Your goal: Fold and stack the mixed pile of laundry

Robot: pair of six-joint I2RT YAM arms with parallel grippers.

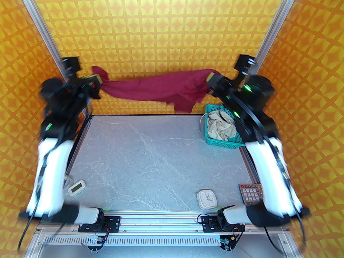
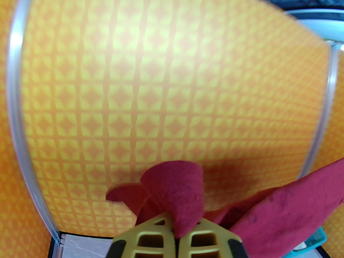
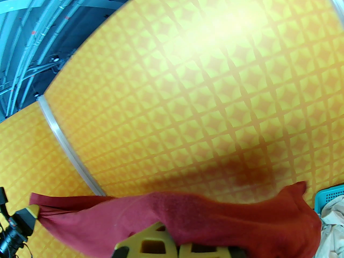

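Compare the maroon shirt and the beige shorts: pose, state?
The shirt is stretched in the air between left tool and right tool; the shorts lie crumpled in the teal basket. The shirt is dark maroon, the shorts cream-beige. Both are unfolded soft garments.

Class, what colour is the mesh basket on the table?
The basket is teal; the top external view shows it best.

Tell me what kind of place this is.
Probably a robot test cell, not a home: aluminium frame posts hold orange backdrop panels, bare ceiling pipes show above them, and arms are bolted to a rail.
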